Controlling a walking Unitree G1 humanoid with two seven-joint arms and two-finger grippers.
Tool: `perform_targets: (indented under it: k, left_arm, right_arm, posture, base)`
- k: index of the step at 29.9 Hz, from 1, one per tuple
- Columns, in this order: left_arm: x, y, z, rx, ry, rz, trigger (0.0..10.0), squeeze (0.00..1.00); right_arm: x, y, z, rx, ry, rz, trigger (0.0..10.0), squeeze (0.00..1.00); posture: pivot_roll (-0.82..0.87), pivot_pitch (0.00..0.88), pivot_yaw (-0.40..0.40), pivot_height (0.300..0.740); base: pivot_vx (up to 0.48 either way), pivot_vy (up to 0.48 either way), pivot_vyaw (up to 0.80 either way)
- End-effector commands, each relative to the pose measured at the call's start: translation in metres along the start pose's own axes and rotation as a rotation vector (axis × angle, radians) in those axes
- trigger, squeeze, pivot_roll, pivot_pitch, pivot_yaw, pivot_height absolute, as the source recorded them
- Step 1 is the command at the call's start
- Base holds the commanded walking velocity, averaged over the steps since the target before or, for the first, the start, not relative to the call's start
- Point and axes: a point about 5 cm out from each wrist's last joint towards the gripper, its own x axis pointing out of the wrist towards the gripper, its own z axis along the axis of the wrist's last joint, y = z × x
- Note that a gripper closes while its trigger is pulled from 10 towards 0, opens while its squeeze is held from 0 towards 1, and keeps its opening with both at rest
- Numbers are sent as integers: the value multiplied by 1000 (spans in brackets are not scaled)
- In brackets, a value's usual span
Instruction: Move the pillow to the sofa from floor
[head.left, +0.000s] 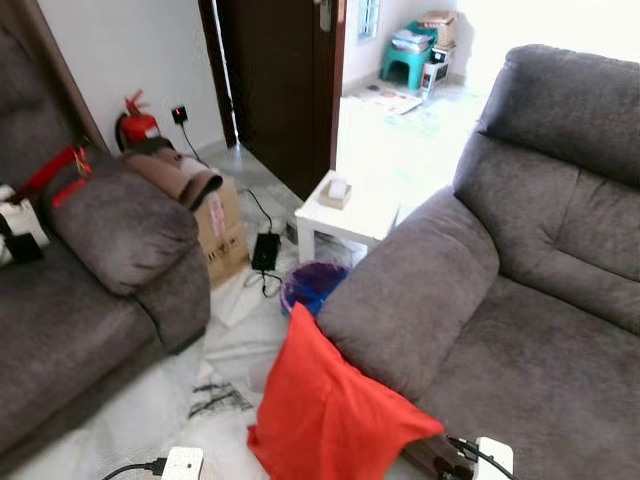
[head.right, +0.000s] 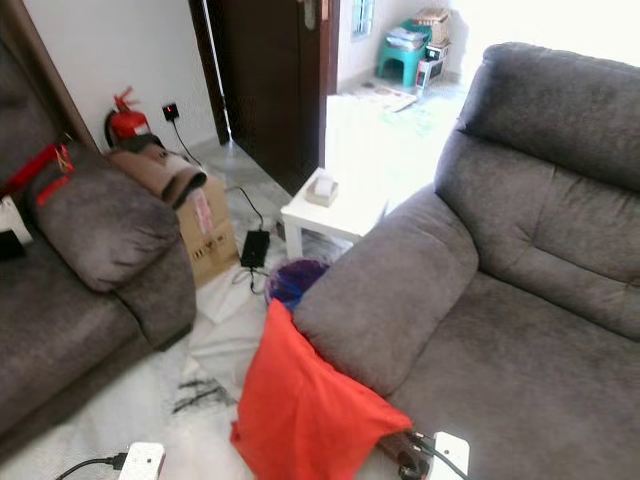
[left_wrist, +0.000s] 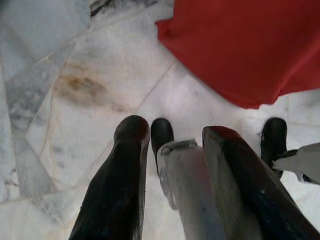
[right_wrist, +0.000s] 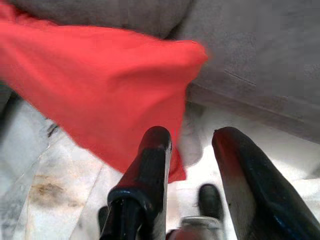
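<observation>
A red pillow (head.left: 325, 405) stands on the marble floor, leaning against the armrest (head.left: 410, 290) of the grey sofa (head.left: 540, 300) on my right. My right gripper (right_wrist: 191, 135) hangs open just short of the pillow (right_wrist: 95, 80), its fingers empty and pointing at the pillow's lower corner. Low beside the pillow's other edge, my left gripper (left_wrist: 175, 132) is open over bare floor, with the pillow (left_wrist: 240, 45) a little ahead of it. Both wrists sit at the bottom edge of the eye views, left (head.left: 183, 463) and right (head.left: 490, 455).
A second grey sofa (head.left: 90, 270) stands on the left. Between the sofas are a cardboard box (head.left: 222, 230), a black adapter with cables (head.left: 266, 250), a blue-purple bin (head.left: 312, 285) and a small white table (head.left: 345, 212). A dark door (head.left: 280, 80) is behind.
</observation>
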Motion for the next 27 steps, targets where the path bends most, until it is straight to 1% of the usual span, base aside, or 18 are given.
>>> perform_targets:
  k: [1, 8, 10, 20, 27]
  left_arm:
    - [-2, 7, -6, -11, 15, 26, 10000, 0]
    - [-2, 8, -4, -16, 8, 33, 10000, 0]
    - [-2, 9, -4, 0, 7, 39, 10000, 0]
    - [-2, 8, -6, 7, 24, 28, 10000, 0]
    - [-2, 7, -6, -10, 18, 34, 10000, 0]
  right_arm:
    - [1, 3, -1, 15, 1, 7, 10000, 0]
    - [1, 5, 0, 12, -5, 18, 10000, 0]
    - [1, 6, 0, 11, -4, 20, 10000, 0]
    - [1, 6, -2, 10, 0, 24, 10000, 0]
    - [1, 6, -2, 11, 2, 31, 10000, 0]
  posture:
    - [34, 109, 2, 740]
    - [35, 111, 2, 740]
    - [35, 112, 2, 740]
    - [37, 114, 2, 740]
    - [37, 115, 1, 740]
  base:
    - [0, 0, 0]
    - [0, 0, 0]
    - [0, 0, 0]
    - [0, -349, 0]
    - [0, 0, 0]
